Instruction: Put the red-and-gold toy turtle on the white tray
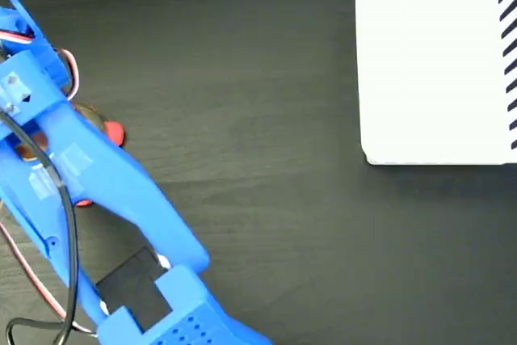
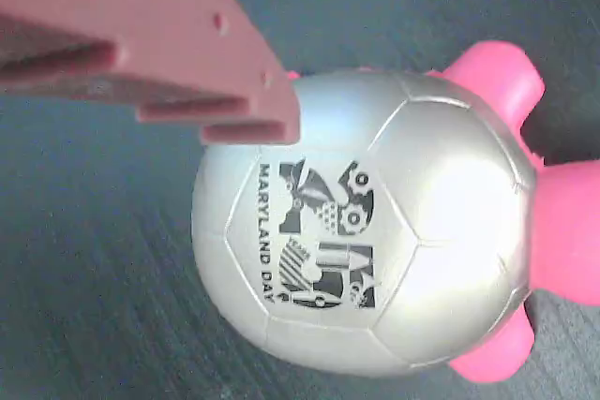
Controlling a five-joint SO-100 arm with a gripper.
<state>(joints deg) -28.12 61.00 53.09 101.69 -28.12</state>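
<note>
The blue plastic arm (image 1: 89,191) lies over the small rubbery red-and-gold toy turtle (image 2: 375,222) at the left of the dark wood-grain table (image 1: 242,119), well apart from the large flat white tray (image 1: 436,70) at upper right. In the wrist view one finger (image 2: 187,53) sits just above the domed shell; whether the gripper (image 1: 77,151) is apart or together cannot be told.

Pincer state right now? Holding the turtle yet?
Pincer: cannot tell. Only one finger shows in the wrist view, over the turtle; the arm hides it in the fixed view.
</note>
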